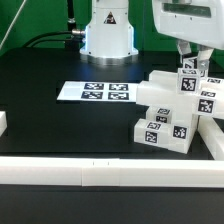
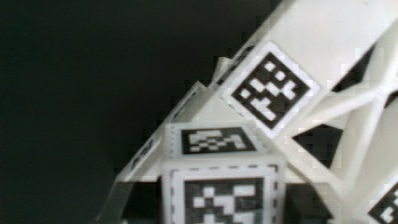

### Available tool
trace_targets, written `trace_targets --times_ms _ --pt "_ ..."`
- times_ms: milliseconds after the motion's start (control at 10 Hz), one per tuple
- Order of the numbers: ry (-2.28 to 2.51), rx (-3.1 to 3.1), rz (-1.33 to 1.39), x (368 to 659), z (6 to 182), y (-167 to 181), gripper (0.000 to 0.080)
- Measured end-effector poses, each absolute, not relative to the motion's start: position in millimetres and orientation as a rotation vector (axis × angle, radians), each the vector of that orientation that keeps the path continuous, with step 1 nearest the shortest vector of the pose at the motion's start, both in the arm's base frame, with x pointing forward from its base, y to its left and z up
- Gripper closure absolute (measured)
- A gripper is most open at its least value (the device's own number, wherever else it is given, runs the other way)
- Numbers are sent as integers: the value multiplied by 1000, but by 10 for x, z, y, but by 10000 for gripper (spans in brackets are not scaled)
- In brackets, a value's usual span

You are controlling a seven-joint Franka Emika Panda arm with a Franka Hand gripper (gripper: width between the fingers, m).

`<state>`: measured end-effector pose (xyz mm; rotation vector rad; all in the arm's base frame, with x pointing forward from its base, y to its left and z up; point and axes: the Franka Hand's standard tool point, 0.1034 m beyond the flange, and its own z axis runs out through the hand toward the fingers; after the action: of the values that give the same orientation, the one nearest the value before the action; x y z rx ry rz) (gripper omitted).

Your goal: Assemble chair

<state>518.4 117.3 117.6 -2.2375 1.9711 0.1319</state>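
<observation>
My gripper (image 1: 190,66) is clamped narrow on the chair (image 1: 176,112) top. Marker board (image 1: 95,92) lies close by; border rail (image 1: 100,172) edges the open black table (image 1: 50,130).

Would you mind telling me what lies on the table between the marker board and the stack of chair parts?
Nothing: in the exterior view, the marker board runs right up to the chair parts.

Matte-white chair (image 1: 172,112) pieces bear black-and-white square tags (image 2: 267,88), seemingly checkered.
</observation>
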Motion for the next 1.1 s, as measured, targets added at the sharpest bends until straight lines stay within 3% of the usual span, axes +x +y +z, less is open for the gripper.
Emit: trace_targets --times_ms 100,200,300,500,1100 --pt "1991 -2220 132 5186 1176 1183 515" --pt "1976 -2232 131 5185 1175 1187 434" --pt "1934 -2272 129 5181 1176 1193 434" --pt "1871 -2282 62 5234 1190 1257 180" --pt "1009 -2804 -7 5204 1178 1252 150"
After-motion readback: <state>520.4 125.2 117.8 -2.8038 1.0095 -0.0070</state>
